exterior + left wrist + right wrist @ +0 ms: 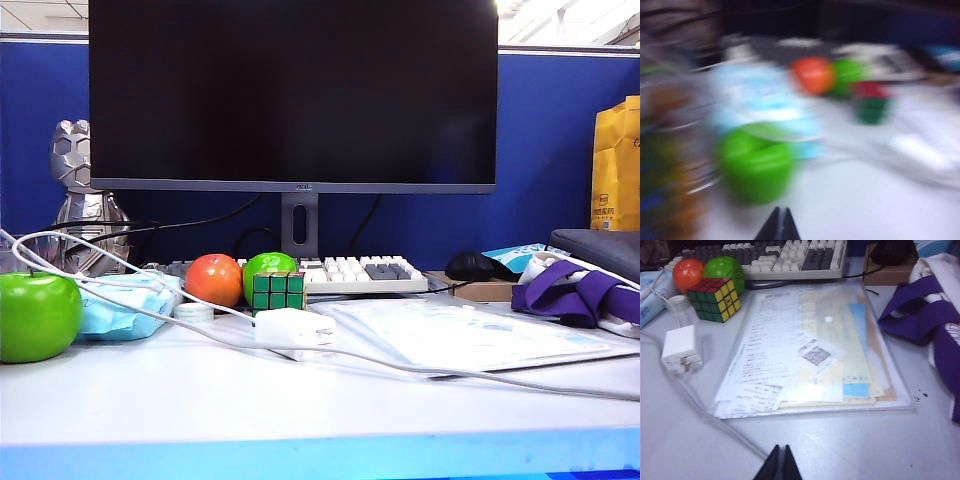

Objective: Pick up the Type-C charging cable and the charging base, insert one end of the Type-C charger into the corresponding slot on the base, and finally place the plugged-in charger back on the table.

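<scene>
Both grippers are closed and empty – the left gripper hovering near a green apple, the right gripper above bare desk – while beyond them the charging base rests on the desk, its Type-C charging cable trailing, apparently set down plugged in.

On the table, the base lies at centre before the cube; the cable runs from far left past it to lower right.
</scene>
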`<action>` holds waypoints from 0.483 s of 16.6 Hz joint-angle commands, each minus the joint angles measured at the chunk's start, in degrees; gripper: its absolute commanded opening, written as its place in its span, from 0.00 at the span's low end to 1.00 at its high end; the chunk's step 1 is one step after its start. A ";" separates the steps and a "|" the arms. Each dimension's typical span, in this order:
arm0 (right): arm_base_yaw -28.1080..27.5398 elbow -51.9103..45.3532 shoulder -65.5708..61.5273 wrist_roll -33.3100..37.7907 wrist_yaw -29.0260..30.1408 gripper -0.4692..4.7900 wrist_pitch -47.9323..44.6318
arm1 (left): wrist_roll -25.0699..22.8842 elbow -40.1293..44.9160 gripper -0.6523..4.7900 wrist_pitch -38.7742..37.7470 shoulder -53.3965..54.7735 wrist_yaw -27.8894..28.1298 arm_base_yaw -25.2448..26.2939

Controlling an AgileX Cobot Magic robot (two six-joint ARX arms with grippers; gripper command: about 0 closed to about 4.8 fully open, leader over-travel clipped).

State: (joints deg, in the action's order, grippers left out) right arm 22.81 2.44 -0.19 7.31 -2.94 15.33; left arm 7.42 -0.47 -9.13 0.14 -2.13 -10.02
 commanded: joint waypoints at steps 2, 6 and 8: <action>0.11 0.02 0.07 0.17 0.07 0.08 -0.15 | 1.60 0.00 0.11 -1.05 -0.09 0.77 8.70; 0.13 0.02 0.07 0.17 0.07 0.08 -0.15 | 2.45 -0.02 0.11 -1.03 -0.07 0.35 8.74; 0.13 0.02 0.07 0.17 0.09 0.08 -0.15 | 2.47 -0.02 0.11 -0.85 -0.07 0.42 8.76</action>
State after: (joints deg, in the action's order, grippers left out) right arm 22.83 2.44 -0.19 7.31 -2.87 15.33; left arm 9.91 -0.54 -9.23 0.14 -1.43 -1.19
